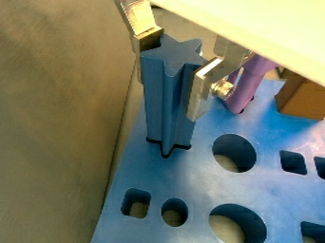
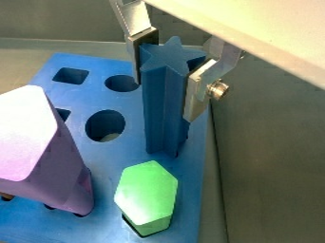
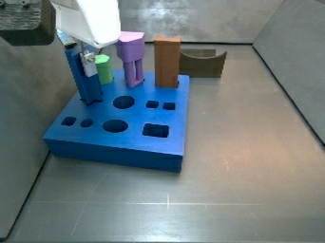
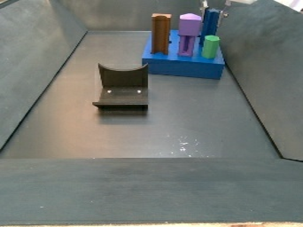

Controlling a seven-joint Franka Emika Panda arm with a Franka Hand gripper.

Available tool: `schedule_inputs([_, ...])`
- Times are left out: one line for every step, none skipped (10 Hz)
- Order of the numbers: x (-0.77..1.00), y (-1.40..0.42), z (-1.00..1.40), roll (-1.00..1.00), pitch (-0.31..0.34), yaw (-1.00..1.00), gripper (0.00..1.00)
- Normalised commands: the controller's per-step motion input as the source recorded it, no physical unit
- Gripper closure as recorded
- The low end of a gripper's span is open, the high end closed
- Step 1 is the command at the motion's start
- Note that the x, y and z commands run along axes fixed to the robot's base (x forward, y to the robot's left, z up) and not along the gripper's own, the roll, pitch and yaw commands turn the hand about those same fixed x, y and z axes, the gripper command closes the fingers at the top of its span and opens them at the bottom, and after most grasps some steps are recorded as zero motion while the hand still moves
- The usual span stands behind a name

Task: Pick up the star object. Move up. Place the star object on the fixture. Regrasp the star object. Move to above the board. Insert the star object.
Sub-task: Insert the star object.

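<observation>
The star [image 1: 169,100] stands upright with its lower end in a hole partway along one edge of the board [image 1: 254,185]. The hand [image 2: 172,59] is around its top; in both wrist views the silver fingers [image 1: 200,87] sit on two opposite sides of the star and seem to press on it, so the hand is probably clenched on the star, but a thin gap cannot be ruled out. Just beside the star stand a green peg [image 2: 148,196] and a purple peg [image 2: 42,147]. An orange-brown peg [image 3: 166,61] stands further along the same row. Round and square holes near the star are free. The fixture [image 4: 122,89] lies on the worktop [image 4: 178,124], well apart from the board.
</observation>
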Motion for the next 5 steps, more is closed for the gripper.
schedule_inputs([0.00, 0.00, -0.03, 0.00, 0.000, 0.00, 1.00])
schedule_inputs([0.00, -0.04, -0.08, -0.06, 0.000, 0.00, 1.00])
schedule_inputs([0.06, -0.15, -0.09, -0.10, 0.000, -0.01, 1.00])
schedule_inputs([0.12, -0.16, -0.10, -0.07, 0.030, -0.03, 1.00])
schedule_inputs([0.09, -0.15, -0.10, -0.09, 0.021, -0.01, 1.00])
